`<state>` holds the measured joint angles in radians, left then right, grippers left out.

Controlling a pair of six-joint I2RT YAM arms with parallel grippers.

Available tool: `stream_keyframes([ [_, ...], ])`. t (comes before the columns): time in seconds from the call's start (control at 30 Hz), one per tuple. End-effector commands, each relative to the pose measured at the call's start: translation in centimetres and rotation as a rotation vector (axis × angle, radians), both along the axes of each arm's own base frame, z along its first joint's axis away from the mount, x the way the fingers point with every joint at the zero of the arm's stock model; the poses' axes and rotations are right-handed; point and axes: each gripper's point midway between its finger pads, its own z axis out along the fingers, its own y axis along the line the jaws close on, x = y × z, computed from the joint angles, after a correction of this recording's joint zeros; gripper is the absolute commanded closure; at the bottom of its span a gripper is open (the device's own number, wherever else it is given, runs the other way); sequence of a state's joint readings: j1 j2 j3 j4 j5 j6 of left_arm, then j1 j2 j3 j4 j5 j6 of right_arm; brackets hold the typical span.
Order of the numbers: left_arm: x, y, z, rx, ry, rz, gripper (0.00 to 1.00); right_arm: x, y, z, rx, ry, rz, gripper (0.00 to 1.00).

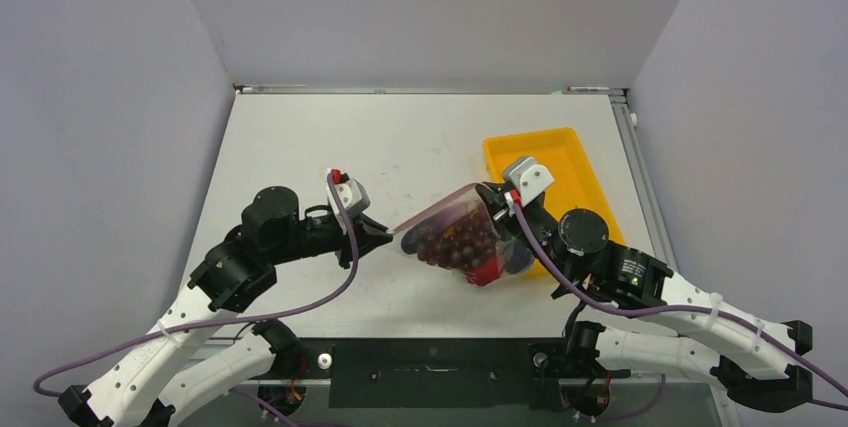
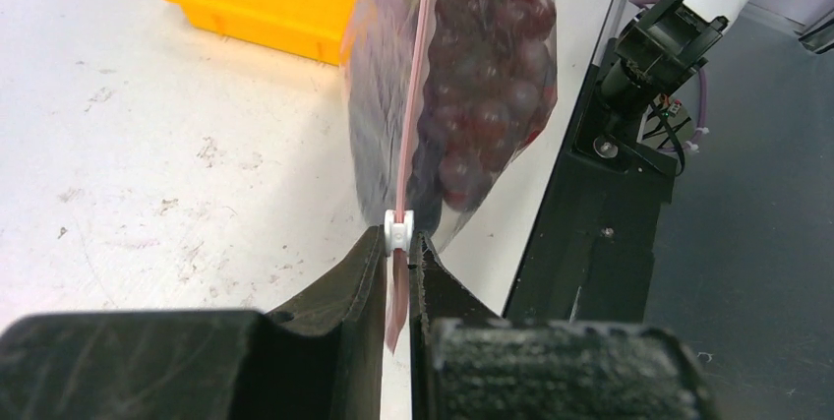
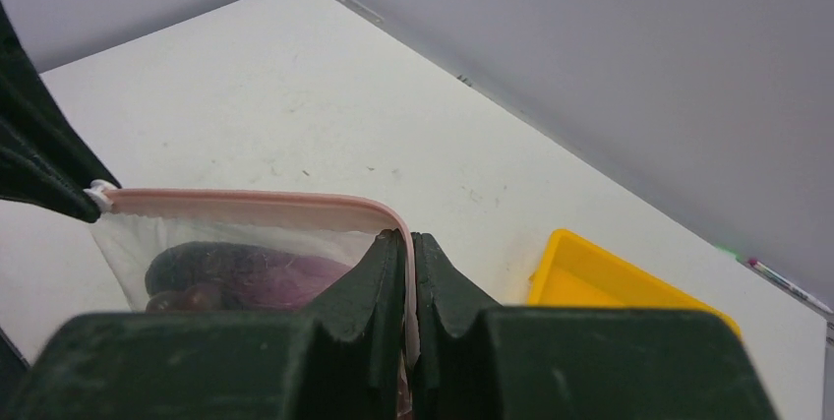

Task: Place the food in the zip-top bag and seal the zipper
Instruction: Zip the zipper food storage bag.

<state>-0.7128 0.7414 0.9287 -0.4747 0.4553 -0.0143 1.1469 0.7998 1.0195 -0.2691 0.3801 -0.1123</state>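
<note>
Your left pincer (image 2: 396,243) is pinched tight on one end of the zipper (image 2: 417,76), right by its little white slider (image 2: 398,226). Your right pincer (image 3: 408,243) is pinched tight on the other end. The zip-top bag (image 1: 455,232) hangs between them with the food (image 1: 458,244) inside. It is above the surface (image 1: 330,137), just left of the yellow tray (image 1: 560,152). I think this is the sealing step, and the zipper looks shut. Next, check it, then lower the bag gently.

I see bright, even overhead light, only soft shadows on the table (image 1: 420,137). Both wrist views blur up close: my left fingers (image 2: 339,287) and the zip-top bag (image 2: 482,76) look soft.
</note>
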Motion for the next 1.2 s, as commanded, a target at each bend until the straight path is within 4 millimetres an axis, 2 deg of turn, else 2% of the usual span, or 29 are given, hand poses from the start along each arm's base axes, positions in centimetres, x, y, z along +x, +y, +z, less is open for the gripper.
stream_keyframes([
  [0.0, -0.4, 1.3, -0.4, 0.037, 0.032, 0.047, 1.0, 1.8, -4.8, 6.1, 0.227, -0.098, -0.242, 0.95],
  [0.3, -0.3, 2.1, -0.1, 0.036, 0.022, 0.097, 1.0, 2.4, -6.9, 6.8, 0.289, -0.098, -0.36, 0.95],
  [0.47, 0.3, 2.4, 0.1, 0.025, 0.012, 0.133, 0.99, 2.5, -6.5, 6.9, 0.285, -0.095, -0.349, 0.95],
  [0.53, 0.5, 2.4, 0.4, 0.017, 0.007, 0.142, 0.91, 2.5, -6.3, 6.9, 0.281, -0.094, -0.34, 0.95],
  [0.6, 0.7, 2.4, 0.7, 0.014, 0.002, 0.151, 0.89, 2.5, -6.1, 6.8, 0.275, -0.093, -0.337, 0.95],
  [0.9, 1.8, 3.6, 0.6, 0.025, -0.012, 0.249, 0.66, 2.2, -6.7, 6.9, 0.285, -0.092, -0.338, 0.95],
  [1.17, 2.4, 4.2, 1.3, 0.006, -0.024, 0.305, 0.49, 2.3, -5.9, 7.3, 0.298, -0.1, -0.317, 0.95],
])
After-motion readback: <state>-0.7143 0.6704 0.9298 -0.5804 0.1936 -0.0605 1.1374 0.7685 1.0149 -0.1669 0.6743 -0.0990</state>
